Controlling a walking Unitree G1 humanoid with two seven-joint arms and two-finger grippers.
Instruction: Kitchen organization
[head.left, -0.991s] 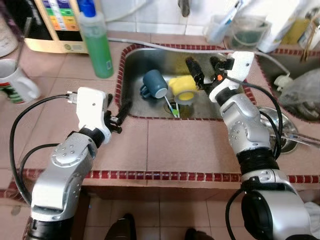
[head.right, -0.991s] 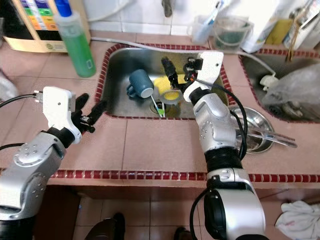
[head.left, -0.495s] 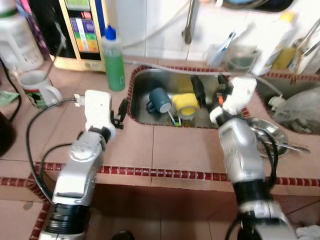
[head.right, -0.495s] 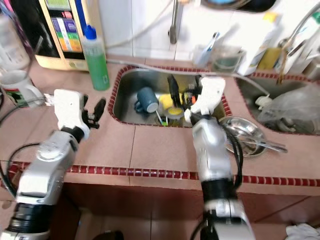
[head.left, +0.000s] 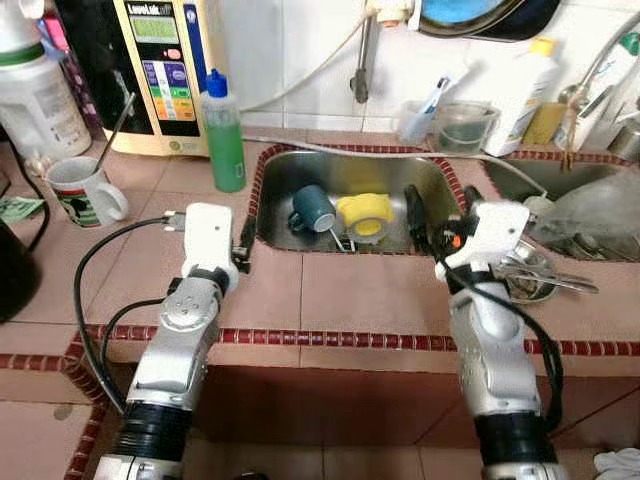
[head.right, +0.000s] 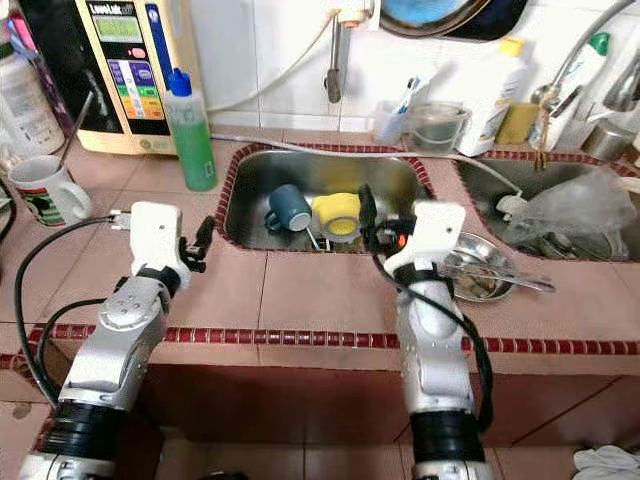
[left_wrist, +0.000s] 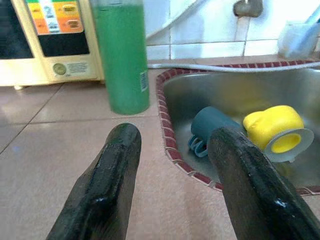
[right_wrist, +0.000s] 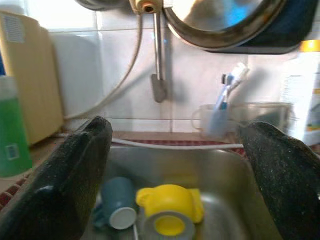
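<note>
1. A steel sink (head.left: 300, 170) is sitting sunk into the tiled tabletop (head.left: 350, 290), and everything below is placed relative to it.
2. Inside the sink, a dark blue mug (head.left: 313, 206) is lying on its side with its mouth toward the back wall.
3. Touching the blue mug on its right, a yellow cup (head.left: 365, 213) is lying tipped over too, its grey-rimmed mouth facing the front of the sink.
4. The left hand (left_wrist: 170, 170) is hovering over the tabletop just outside the sink's left rim, its two black fingers (left_wrist: 107, 180) spread apart and holding nothing.
5. The right hand (right_wrist: 175, 165) is hanging at the sink's front right corner, well above the rim, with its fingers (right_wrist: 75, 165) standing wide apart and empty, looking in at the mug and cup.
6. A green soap bottle (head.left: 224, 130) with a blue cap is standing upright on the tabletop beside the sink's back left corner.
7. Behind that bottle, against the wall, a cream appliance (head.left: 170, 70) with coloured buttons is standing.
8. Well to the left of the sink, a white mug (head.left: 85, 190) is standing with a thin stick leaning in it.
9. Above the back of the sink, a tap (head.left: 360, 60) is hanging from the white tiled wall.
10. To the right of the sink, a steel bowl (head.right: 480, 275) is resting on the tabletop with a utensil lying across it.
</note>
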